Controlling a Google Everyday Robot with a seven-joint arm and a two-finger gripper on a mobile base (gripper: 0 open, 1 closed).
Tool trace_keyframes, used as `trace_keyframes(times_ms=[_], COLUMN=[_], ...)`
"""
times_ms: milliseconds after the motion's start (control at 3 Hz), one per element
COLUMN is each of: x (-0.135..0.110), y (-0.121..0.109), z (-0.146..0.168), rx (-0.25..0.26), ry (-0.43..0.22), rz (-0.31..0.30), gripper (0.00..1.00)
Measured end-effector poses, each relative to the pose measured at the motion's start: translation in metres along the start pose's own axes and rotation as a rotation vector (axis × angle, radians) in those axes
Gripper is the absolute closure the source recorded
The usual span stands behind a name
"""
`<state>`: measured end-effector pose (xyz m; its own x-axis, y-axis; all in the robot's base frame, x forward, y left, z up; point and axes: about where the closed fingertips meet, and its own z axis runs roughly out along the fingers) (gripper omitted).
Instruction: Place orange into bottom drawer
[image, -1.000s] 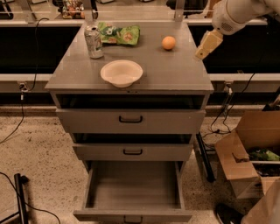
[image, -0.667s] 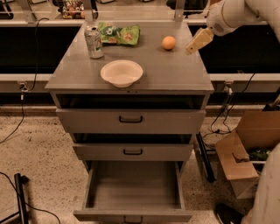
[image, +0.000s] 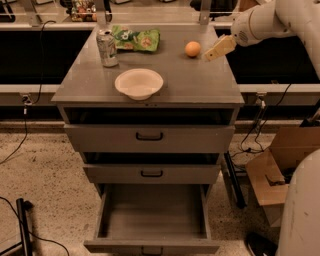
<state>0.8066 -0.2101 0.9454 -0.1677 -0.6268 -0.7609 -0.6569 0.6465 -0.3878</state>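
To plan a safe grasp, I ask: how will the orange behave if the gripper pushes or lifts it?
The orange is round and sits free on the flat cabinet top, so a nudge from the gripper, close beside it, would probably roll it. Its skin looks smooth and may slip. It looks small, so likely light.

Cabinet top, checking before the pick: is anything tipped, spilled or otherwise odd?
Nothing stands out. The soda can and white bowl stand upright, the orange sits intact at the back right, the gripper hovers just right of it, and the bottom drawer is pulled open.
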Motion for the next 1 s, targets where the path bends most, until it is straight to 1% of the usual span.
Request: trace_keyframes(times_ms=[333,667,1000], x=[0.001,0.003,-0.012], y=[0.002,-0.003,-0.015], z=[0.012,0.033,0.065], rx=[0.01,0.057,0.103], ry=[-0.011,-0.068,-0.227], rz=[0.015,0.037,0.15], gripper=[0.0,0.0,0.0])
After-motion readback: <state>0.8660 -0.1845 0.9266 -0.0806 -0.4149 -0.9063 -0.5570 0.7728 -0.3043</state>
